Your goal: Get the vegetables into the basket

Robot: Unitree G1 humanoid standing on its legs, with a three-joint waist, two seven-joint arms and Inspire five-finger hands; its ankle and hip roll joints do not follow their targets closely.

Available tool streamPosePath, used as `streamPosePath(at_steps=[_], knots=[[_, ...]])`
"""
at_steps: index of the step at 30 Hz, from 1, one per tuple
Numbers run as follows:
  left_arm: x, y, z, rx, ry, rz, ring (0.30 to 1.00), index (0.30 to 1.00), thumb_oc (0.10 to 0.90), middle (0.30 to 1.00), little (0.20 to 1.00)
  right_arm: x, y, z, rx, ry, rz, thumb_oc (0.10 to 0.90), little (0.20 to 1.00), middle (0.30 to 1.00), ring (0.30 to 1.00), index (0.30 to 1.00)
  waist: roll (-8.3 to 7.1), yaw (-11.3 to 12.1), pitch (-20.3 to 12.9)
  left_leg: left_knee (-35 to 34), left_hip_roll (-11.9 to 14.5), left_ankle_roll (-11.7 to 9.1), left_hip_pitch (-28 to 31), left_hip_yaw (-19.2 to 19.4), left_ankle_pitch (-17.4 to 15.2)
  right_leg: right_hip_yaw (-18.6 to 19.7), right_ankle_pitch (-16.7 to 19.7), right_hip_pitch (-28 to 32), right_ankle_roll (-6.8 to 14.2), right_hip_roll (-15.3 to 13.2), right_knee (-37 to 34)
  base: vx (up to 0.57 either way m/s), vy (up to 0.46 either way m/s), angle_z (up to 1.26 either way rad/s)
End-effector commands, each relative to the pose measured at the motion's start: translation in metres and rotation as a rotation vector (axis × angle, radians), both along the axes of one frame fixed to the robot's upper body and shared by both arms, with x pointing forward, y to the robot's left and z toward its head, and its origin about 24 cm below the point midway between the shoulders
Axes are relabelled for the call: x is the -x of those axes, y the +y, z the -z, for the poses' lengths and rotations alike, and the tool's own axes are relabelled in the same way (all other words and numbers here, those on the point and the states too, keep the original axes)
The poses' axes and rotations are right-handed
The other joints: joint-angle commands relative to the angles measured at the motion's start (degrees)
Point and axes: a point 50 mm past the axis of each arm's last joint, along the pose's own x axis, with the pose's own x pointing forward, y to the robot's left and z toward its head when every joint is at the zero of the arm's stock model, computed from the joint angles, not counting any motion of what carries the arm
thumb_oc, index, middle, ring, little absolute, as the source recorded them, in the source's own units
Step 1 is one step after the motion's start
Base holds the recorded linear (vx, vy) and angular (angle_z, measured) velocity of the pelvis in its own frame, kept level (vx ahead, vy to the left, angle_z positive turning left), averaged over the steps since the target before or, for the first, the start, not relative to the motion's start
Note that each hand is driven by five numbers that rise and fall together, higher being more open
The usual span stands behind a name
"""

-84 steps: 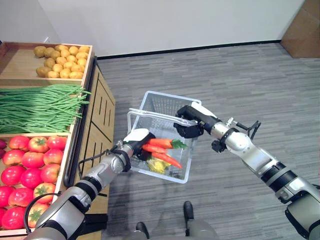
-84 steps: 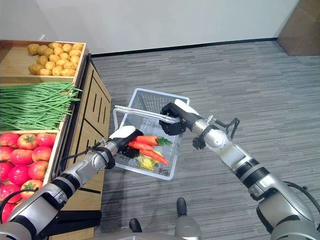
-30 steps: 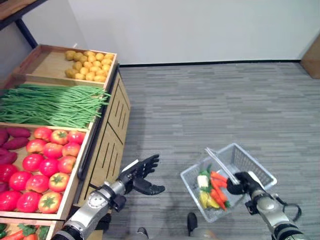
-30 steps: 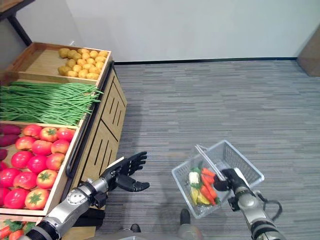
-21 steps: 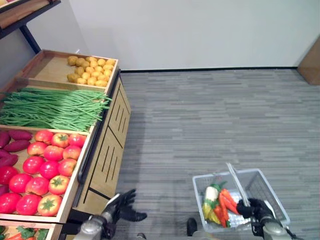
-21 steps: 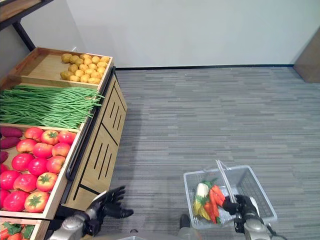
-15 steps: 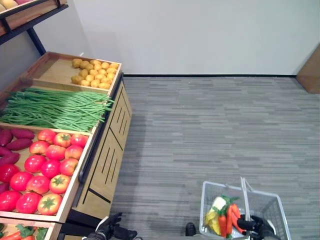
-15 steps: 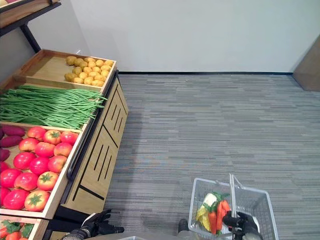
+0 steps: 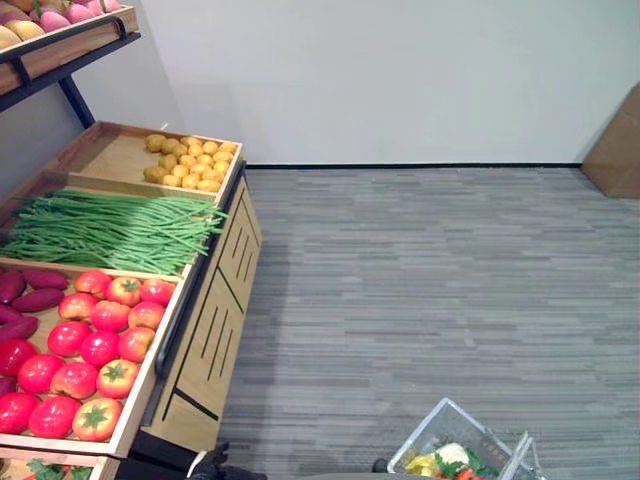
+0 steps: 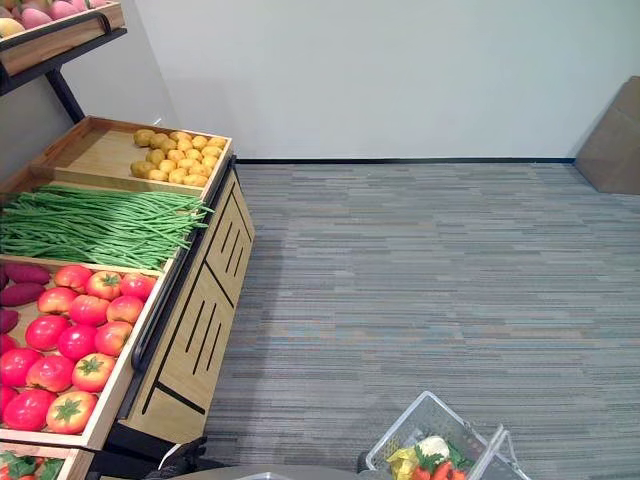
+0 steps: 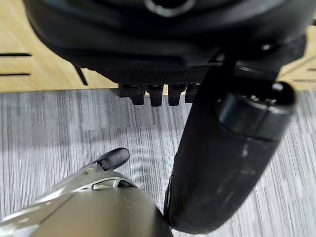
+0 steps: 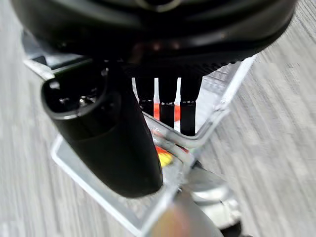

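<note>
Hanging low at the bottom edge of the head views, the wire basket [image 9: 440, 430] sits over the grey carpet floor [image 9: 420, 270] with vegetables [image 10: 432, 452] inside it: something white, something yellow, green leaves and a bit of orange. In the right wrist view, the right hand [image 12: 113, 128] has its fingers [image 12: 167, 106] bent down over the basket's see-through handle bar [image 12: 217, 116], with the thumb on the near side, so it grips the handle. Orange and yellow vegetables show just past the fingers.

The left hand [image 11: 217, 148] has nothing in it. Its fingers [image 11: 158, 93] point out over the carpet and the wooden front of the stand [image 9: 215, 330], loose and not curled. A dark bit of it peeks in at the bottom of the left eye view.

On the stand, well apart from the basket, are a tray of small yellow potatoes [image 9: 190, 165], a heap of long green beans [image 9: 115, 230], red tomatoes [image 9: 90, 340] and some purple sweet potatoes [image 9: 30, 295]. A shelf [image 9: 65, 35] above holds more round produce.
</note>
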Motion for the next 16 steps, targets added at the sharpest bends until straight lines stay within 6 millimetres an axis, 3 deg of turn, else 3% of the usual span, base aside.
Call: streamPosePath(at_steps=[1,9,16], knots=[[0.013,-0.001,0.003,0.004,0.057,-0.05,1.0,1.0,0.9,1.0,1.0,-0.025,0.003,0.001,-0.01,-0.028,-0.111,0.9,1.0,1.0,1.0,1.0,-0.7,-0.3,1.9,0.1,2.9,-3.5,-2.1,-3.9,2.7,-2.8,-2.8,4.6,4.7,-3.7,1.2,0.0,0.0,0.0],[0.013,-0.013,0.005,0.066,0.045,-0.104,1.0,1.0,0.9,1.0,1.0,-0.018,0.02,0.006,-0.082,0.013,-0.176,0.9,1.0,1.0,1.0,1.0,-0.69,-0.3,1.9,0.1,3.0,-3.5,-1.9,-4.0,2.7,-2.7,-3.1,4.8,4.6,-3.5,1.4,0.0,0.0,0.0],[0.013,-0.016,0.006,0.079,0.054,-0.09,1.0,1.0,0.9,1.0,1.0,-0.02,0.023,0.007,-0.097,0.02,-0.2,0.9,1.0,1.0,1.0,1.0,-0.61,-0.3,1.8,0.1,3.0,-3.5,-1.7,-4.0,2.5,-2.7,-3.2,4.8,4.6,-3.6,1.3,0.0,0.0,0.0]])
